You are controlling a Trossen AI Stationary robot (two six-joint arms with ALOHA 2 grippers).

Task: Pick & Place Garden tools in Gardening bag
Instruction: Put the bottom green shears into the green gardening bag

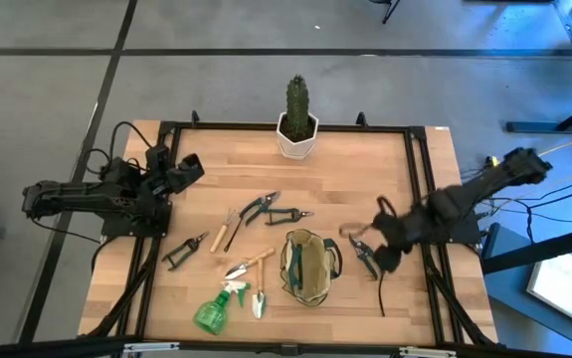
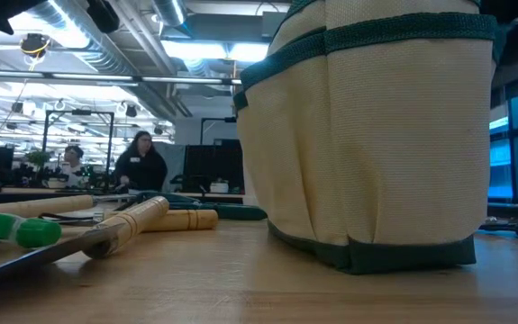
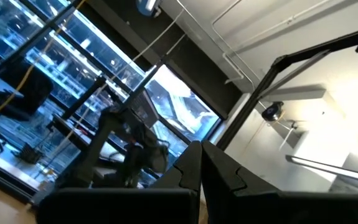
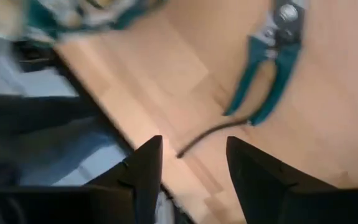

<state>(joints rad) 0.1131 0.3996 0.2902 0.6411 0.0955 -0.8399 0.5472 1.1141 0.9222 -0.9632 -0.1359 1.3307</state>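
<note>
Right tool (image 4: 191,158) open, empty, above bare tabletop (image 4: 166,68) beside teal-handled shears (image 4: 272,62).

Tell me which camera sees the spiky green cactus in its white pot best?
The high view shows it best: the spiky green cactus in its white pot stands whole at the table's far edge, with nothing in front of it. The low view, the left wrist view and the right wrist view do not show it.
</note>
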